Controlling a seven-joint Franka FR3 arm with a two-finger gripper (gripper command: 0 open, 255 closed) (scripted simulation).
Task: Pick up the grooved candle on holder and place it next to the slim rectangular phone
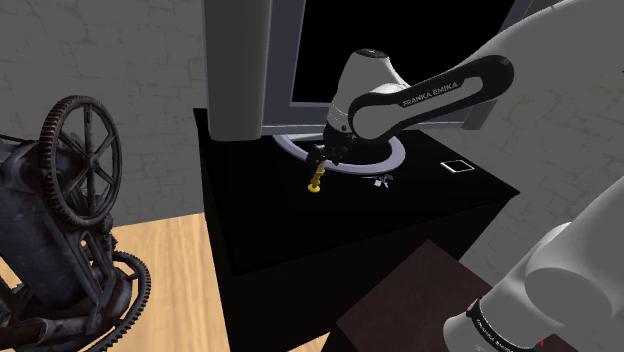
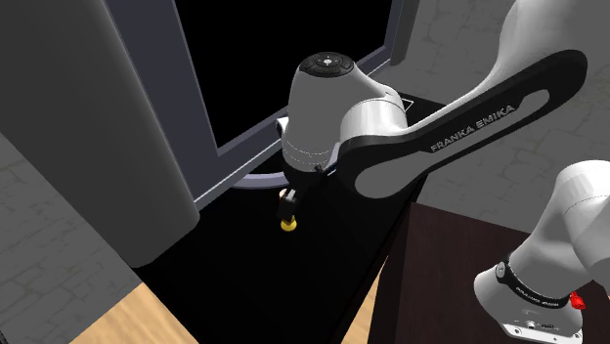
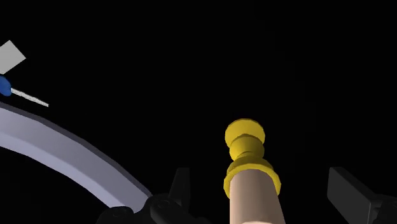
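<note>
The candle [image 3: 254,202] is a pale beige column on a yellow holder [image 3: 247,149]. It stands on the black cabinet top [image 1: 300,230], close to the monitor's ring foot. My gripper [image 1: 321,162] hangs right over it, open, with the candle between the two fingers [image 3: 180,186] and neither finger touching it. In the second exterior view the yellow holder [image 2: 289,224] peeks out under the gripper [image 2: 287,201]. The phone [image 1: 457,166] is a slim white-edged rectangle lying flat near the cabinet's far right corner in the shoulder view.
A monitor [image 1: 290,60] on a pale ring foot [image 1: 385,160] stands behind the candle. A small blue-handled item [image 1: 380,181] lies between candle and phone. An old geared machine [image 1: 70,200] stands on the wooden floor at the shoulder view's left. A dark brown stand [image 1: 400,310] sits below.
</note>
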